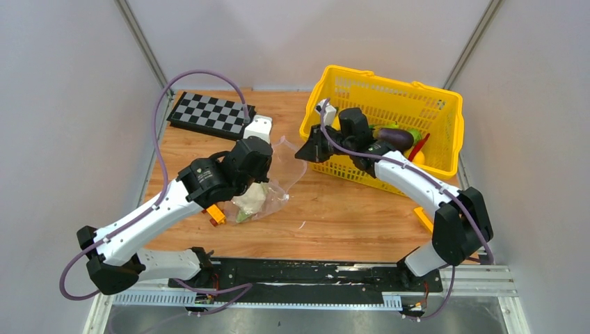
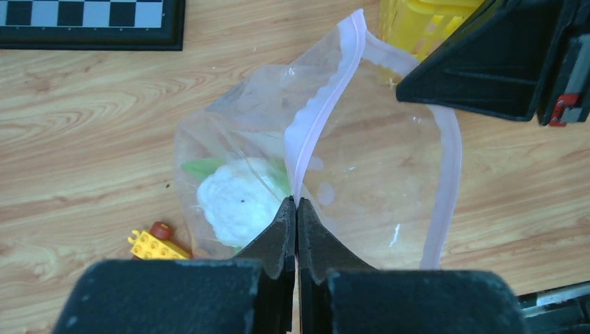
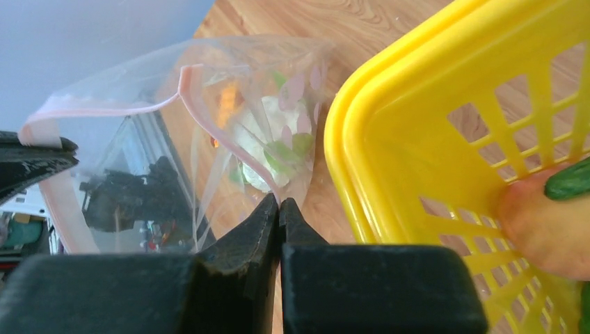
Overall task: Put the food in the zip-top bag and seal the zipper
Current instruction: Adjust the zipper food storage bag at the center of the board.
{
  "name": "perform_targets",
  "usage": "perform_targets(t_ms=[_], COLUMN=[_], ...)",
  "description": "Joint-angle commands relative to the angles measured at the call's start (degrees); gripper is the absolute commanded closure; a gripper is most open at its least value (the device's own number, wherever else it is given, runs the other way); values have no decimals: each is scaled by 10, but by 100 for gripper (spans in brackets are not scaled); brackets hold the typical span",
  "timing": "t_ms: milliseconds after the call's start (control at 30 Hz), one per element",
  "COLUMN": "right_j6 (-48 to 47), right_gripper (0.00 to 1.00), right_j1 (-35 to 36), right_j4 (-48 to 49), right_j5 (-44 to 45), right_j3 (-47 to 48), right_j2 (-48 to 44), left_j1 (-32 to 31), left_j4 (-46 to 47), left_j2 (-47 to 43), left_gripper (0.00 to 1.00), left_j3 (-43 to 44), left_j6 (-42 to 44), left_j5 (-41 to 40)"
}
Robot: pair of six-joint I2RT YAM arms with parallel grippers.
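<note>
Progress looks early: your left gripper (image 2: 297,209) and right gripper (image 3: 280,209) each pinch the pink zipper (image 2: 316,125), holding the bag (image 2: 376,188) open beside the basket (image 1: 389,94). One white-green piece (image 2: 236,198) lies inside. The eggplant (image 1: 396,137) and chili (image 1: 419,147) sit in the basket, and sealing is not yet done.

The zip-top bag (image 2: 376,174) is thin clear plastic film, shiny and wrinkled; its zipper (image 2: 316,118) is a duller pink strip. The counter (image 2: 90,153) is smooth, pale-grained wood. The basket (image 3: 389,104) is glossy hard yellow plastic. The left hand (image 2: 297,209) and right hand (image 3: 280,209) look matt black.
</note>
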Motion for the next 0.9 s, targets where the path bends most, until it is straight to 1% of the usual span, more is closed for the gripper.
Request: perform_targets(t_ms=[0, 67, 200, 433, 500, 533, 567, 667, 700, 767, 833, 867], right_j6=[-40, -56, -80, -118, -134, -142, -154, -185, -189, -181, -163, -158], right_gripper=[94, 91, 79, 50, 48, 47, 46, 37, 36, 36, 36, 35], right_j1=[-1, -1, -1, -1, -1, -1, -2, -17, -30, -69, -125, -148], right_j4=[-46, -80, -99, -119, -123, -126, -129, -127, -127, -146, -163, -170], right_j5=[-55, -52, -45, -46, -36, -14, 28, 153, 195, 261, 289, 289], right_j3=[26, 45, 61, 84, 87, 89, 90, 85, 84, 92, 92, 88], right_j2=[19, 27, 7, -67, -90, -102, -115, -148, -151, -143, -128, -118], left_j1=[8, 11, 13, 18, 17, 18, 18, 18, 18, 18, 18, 18], left_j4=[34, 32, 46, 48, 48, 48, 51, 72, 84, 103, 115, 117], left_j2=[-10, -12, -23, -35, -42, -46, -49, -65, -73, -85, -93, -96], left_gripper=[100, 100, 100, 100, 100, 100, 100, 100, 100, 100, 100, 100], left_j3=[-5, -16, -30, -20, -21, -22, -25, -37, -44, -59, -67, -69], left_j6=[-18, -26, -25, 5, 10, 12, 13, 18, 20, 25, 29, 30], left_j5=[9, 11, 14, 2, -2, -3, -2, 11, 21, 36, 50, 57])
